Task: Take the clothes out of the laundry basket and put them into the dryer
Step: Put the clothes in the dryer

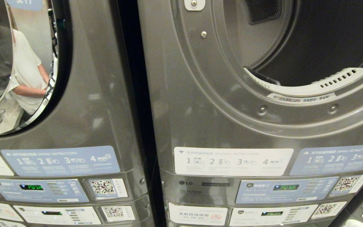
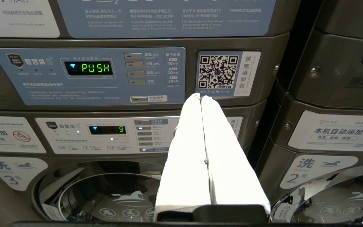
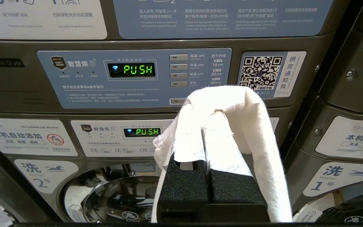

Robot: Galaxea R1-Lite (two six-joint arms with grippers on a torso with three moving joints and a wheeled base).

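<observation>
Up in the head view we're looking at the dryer (image 1: 263, 104), its door open and the dark drum (image 1: 326, 41) gaping at upper right, nothing visible inside from here; to its left stands a neighbouring machine (image 1: 83, 94) whose round glass door (image 1: 14, 63) mirrors a person in a pale shirt. Neither arm shows in this shot, and no laundry basket either. Over to the left wrist view: the left gripper (image 2: 202, 98) has its two white-wrapped fingers (image 2: 187, 142) pressed flat together, nothing between them, held in front of a control panel (image 2: 88, 75) reading PUSH in green, a QR sticker (image 2: 218, 72) just beyond the tips and a washer door (image 2: 106, 195) below. Now the right wrist view: the right gripper (image 3: 205, 124) is clamped tight too, and a white cloth (image 3: 250, 126) drapes over its fingers and hangs down one side, bunched around the tips; whether it's pinched there I can't tell. Behind it sits another PUSH panel (image 3: 134, 77), well short of that open drum.
</observation>
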